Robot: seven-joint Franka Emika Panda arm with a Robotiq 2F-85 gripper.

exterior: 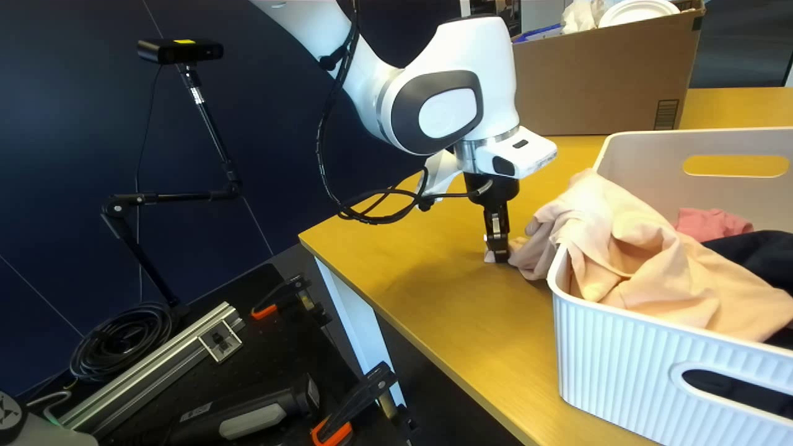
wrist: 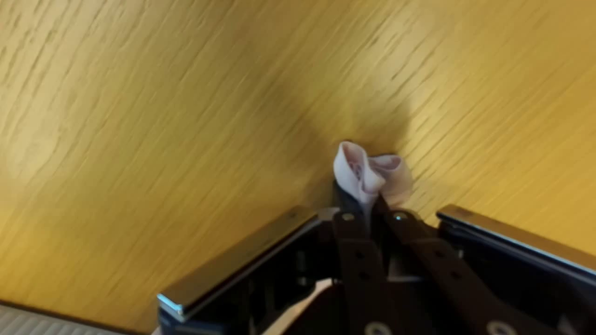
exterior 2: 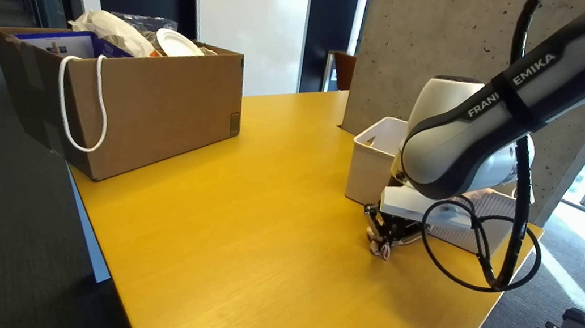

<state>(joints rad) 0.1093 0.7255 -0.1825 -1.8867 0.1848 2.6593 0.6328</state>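
Observation:
My gripper (exterior: 497, 254) points down at the wooden table (exterior: 427, 272), its fingertips at or just above the surface. It is shut on a pinched fold of pale peach cloth (exterior: 650, 266). In the wrist view the fold (wrist: 355, 172) sticks out beyond the fingertips (wrist: 365, 204). The cloth drapes from the gripper over the rim of a white ribbed basket (exterior: 619, 353), and most of it lies inside. A pink cloth (exterior: 712, 224) and a black cloth (exterior: 753, 255) also lie in the basket. In an exterior view the arm partly hides the basket (exterior 2: 366, 174).
A cardboard box (exterior 2: 174, 107) with packaging and a white plate (exterior 2: 177, 44) stands on the table's far part. A concrete pillar (exterior 2: 431, 35) rises behind the basket. A black cart (exterior: 266, 359) with clamps and a camera stand (exterior: 217, 136) is beside the table's edge.

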